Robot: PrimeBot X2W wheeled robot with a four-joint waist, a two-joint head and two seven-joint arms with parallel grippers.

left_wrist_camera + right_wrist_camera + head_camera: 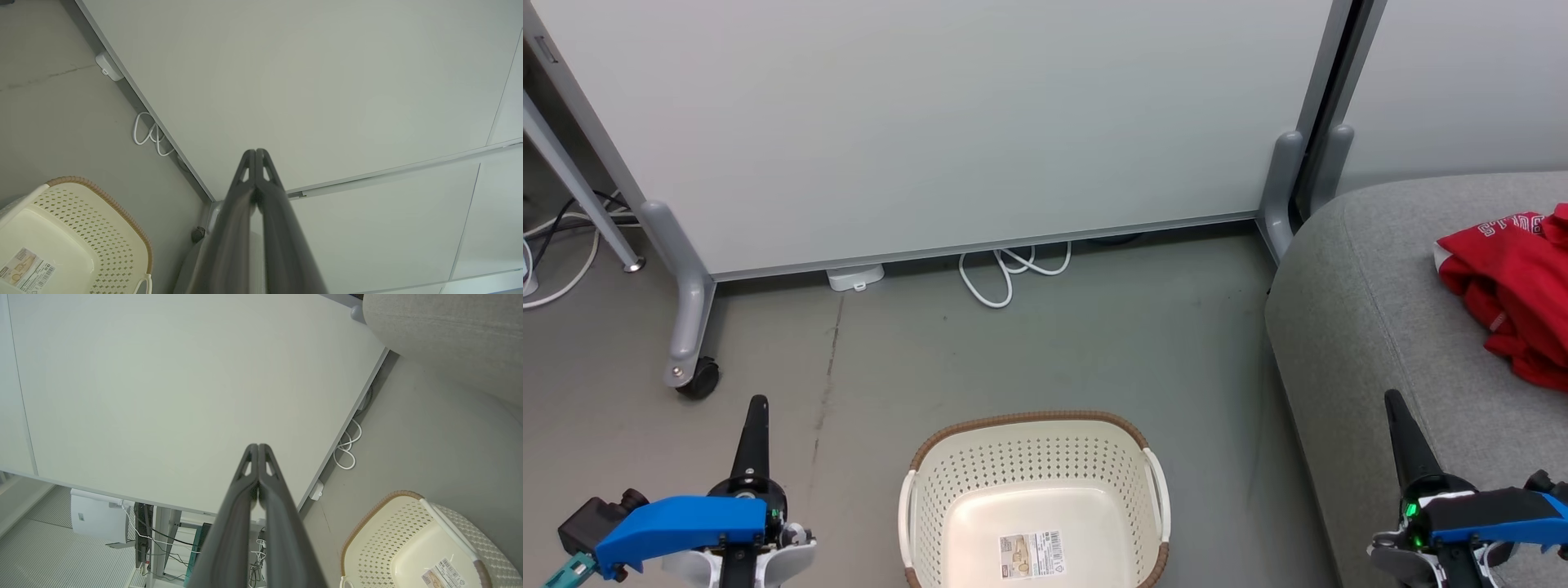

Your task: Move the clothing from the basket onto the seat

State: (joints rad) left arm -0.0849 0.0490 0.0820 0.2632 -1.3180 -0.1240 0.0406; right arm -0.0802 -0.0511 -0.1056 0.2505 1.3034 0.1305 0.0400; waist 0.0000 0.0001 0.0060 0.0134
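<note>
**Clothing (1515, 286) laid on seat (1372, 327)**

The red clothing is seen crumpled on the grey seat at 3 o'clock in the head view. The basket (1029, 457) is placed on the floor (1094, 343) at 6 o'clock, a paper label (1031, 555) inside. The left pincer (758, 402) at 7 o'clock and the right pincer (1393, 397) at 5 o'clock are pressed together.

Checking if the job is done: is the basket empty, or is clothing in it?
Empty: the basket shows its bare floor and paper label; the red clothing lies bunched on the seat.
</note>
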